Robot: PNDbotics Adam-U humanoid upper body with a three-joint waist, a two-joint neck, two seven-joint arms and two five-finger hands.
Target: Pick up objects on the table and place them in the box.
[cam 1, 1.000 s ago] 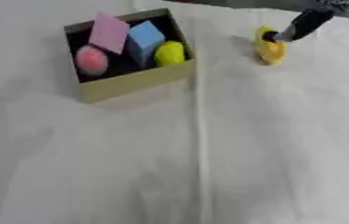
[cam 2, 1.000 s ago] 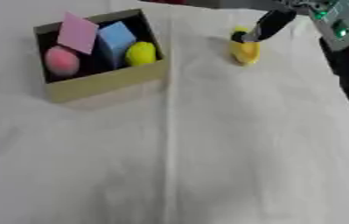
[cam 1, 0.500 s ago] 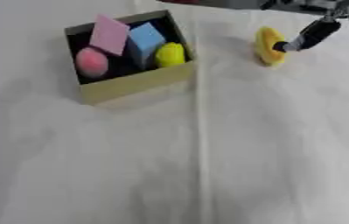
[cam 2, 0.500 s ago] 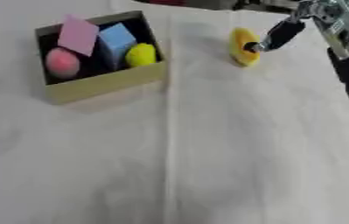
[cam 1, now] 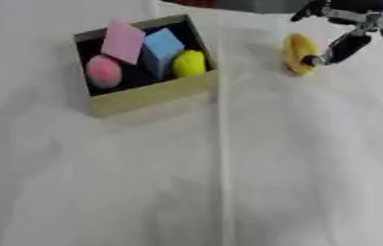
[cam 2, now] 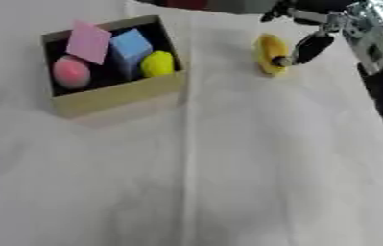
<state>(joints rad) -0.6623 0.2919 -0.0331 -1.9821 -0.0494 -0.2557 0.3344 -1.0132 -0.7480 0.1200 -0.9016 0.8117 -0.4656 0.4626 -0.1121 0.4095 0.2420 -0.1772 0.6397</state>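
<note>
Right hand working at the yellow piece, box waiting on the left.

Left to right: the box [cam 1: 157, 93] is sitting upper left on the white cloth [cam 1: 228, 182], already holding a pink ball [cam 1: 103, 71], a pink flat tile [cam 1: 123, 41], a blue block [cam 1: 162, 45] and a yellow ball [cam 1: 189, 63]. The yellow oblong piece [cam 1: 298, 54] is lying on the cloth well apart to the right, long axis running roughly near-to-far, top end tipping slightly left. The right hand [cam 1: 343, 45] is coming in from the upper right, one dark finger [cam 2: 304, 49] touching the piece's right edge; the hand is spread, not closing on it. Left hand isn't showing. Likely risk: a one-sided contact is nudging or rolling the piece away leftward instead of gripping it; the box is also getting crowded, so a drop might be landing on the rim.
</note>
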